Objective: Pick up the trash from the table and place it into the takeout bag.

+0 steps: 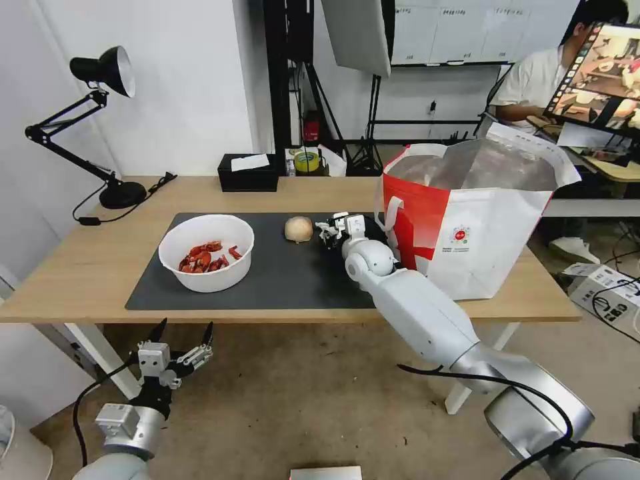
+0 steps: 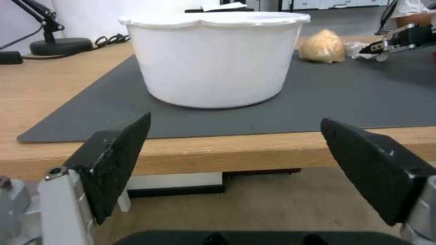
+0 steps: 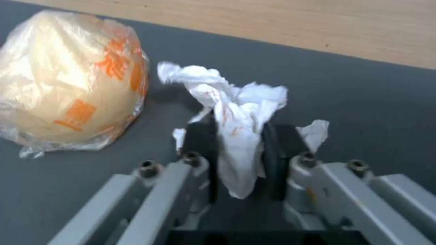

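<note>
My right gripper [image 1: 327, 235] [image 3: 238, 136] is shut on the crumpled white napkin [image 3: 236, 102] [image 1: 325, 231], low over the dark grey mat [image 1: 280, 273]. Right beside it lies the beige ball [image 1: 299, 229] [image 3: 68, 78] [image 2: 323, 46] wrapped in clear film. A white bowl of red crayfish shells [image 1: 207, 252] [image 2: 211, 58] stands on the mat's left part. The red-and-white takeout bag [image 1: 467, 220] stands open at the table's right end, just beyond my right arm. My left gripper [image 1: 185, 337] [image 2: 236, 163] hangs open just in front of the table's front edge, facing the bowl.
A black tissue box [image 1: 248, 172] and a tape roll [image 1: 307, 161] sit at the table's [image 1: 80, 267] back edge. A black desk lamp [image 1: 100, 127] stands at the back left. A person sits behind the bag at another desk.
</note>
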